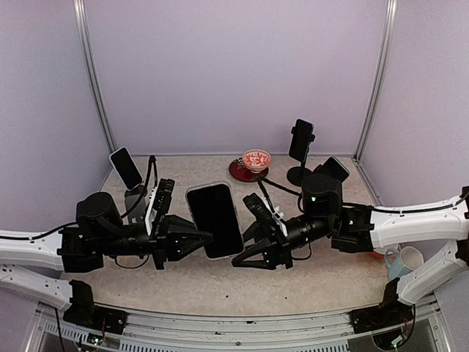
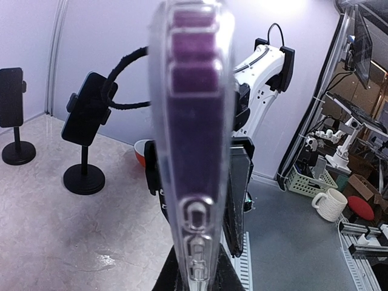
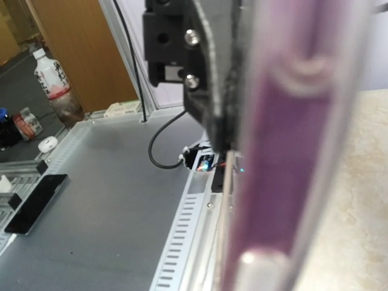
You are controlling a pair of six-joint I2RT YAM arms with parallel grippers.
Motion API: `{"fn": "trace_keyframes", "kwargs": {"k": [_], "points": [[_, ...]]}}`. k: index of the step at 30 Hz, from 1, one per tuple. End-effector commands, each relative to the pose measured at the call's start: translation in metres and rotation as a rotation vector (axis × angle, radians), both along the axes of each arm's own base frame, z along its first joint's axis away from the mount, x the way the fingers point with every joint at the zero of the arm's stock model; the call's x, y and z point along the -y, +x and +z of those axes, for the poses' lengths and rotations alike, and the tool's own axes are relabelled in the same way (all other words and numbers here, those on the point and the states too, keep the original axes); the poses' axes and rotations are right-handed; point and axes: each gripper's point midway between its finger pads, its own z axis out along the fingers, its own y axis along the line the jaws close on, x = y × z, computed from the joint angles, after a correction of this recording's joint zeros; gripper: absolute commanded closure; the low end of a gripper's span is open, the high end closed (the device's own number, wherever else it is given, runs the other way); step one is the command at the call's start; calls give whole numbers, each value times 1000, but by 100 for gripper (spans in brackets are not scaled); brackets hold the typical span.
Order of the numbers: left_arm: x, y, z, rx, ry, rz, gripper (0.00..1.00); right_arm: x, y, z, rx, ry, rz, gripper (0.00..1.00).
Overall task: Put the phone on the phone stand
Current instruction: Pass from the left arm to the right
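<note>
Phone [image 1: 214, 218]: clear-cased, screen towards the top camera, held over table [image 1: 183, 282]. Left gripper [image 1: 207, 236]: left of phone, pressed together on its left edge. Right gripper [image 1: 243, 231]: at phone's right edge; not pinching it yet. Red bowl [image 1: 256, 157], phone stand [image 1: 298, 176]: behind phone, to its right.

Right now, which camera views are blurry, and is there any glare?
Top external: evenly lit and sharp, no glare on the dark screen of the phone. Left wrist: the phone's edge is close and slightly soft, the phone stands behind are sharp, a bright patch on the table top. Right wrist: the phone's edge is heavily blurred; the floor behind is clearer.
</note>
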Motion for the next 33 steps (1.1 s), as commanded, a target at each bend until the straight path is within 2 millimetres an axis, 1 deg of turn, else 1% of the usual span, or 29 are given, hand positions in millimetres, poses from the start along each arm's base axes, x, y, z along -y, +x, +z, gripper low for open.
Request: {"fn": "trace_keyframes", "kwargs": {"k": [1, 4, 5, 8, 10, 11, 12, 14, 15, 16, 18, 19, 20, 23, 25, 28, 30, 33], "points": [[-9, 8, 20, 56, -73, 47, 100, -4, -11, 24, 18, 86, 81, 74], [-11, 11, 17, 53, -63, 66, 100, -8, -9, 22, 0, 80, 80, 98], [-11, 12, 18, 50, -64, 68, 100, -9, -10, 21, -7, 78, 89, 100], [-13, 12, 19, 48, -68, 71, 99, -13, -8, 18, -11, 64, 95, 100], [-15, 13, 17, 51, -59, 78, 92, -16, -6, 15, -12, 53, 88, 100], [-15, 14, 16, 51, -55, 85, 86, -16, -6, 15, -13, 51, 86, 100], [-16, 15, 17, 50, -54, 91, 76, -17, -6, 14, -22, 49, 87, 100], [-19, 18, 21, 52, -54, 103, 51, -17, -7, 12, -27, 43, 96, 100], [-22, 20, 23, 59, -51, 110, 41, -17, -6, 9, -26, 33, 95, 100], [-25, 22, 25, 67, -43, 123, 34, -17, -6, 6, -24, 23, 94, 100], [-32, 28, 30, 87, -26, 163, 23, -17, -5, 1, -23, 7, 85, 100], [-37, 33, 31, 89, -14, 186, 20, -17, -4, -1, -28, 2, 81, 100], [-43, 37, 35, 93, -15, 205, 17, -17, -5, -2, -34, 1, 84, 100], [-57, 45, 47, 96, -32, 223, 15, -16, -6, -7, -43, -13, 87, 100], [-60, 43, 50, 98, -34, 201, 15, -17, -4, -11, -34, -30, 74, 100], [-59, 45, 48, 86, -3, 189, 15, -20, 0, -15, -38, -44, 57, 100], [-54, 46, 43, 72, 26, 172, 16, -22, 0, -16, -47, -49, 65, 100], [-47, 42, 38, 60, 51, 129, 23, -25, 2, -19, -41, -67, 61, 100]]}}
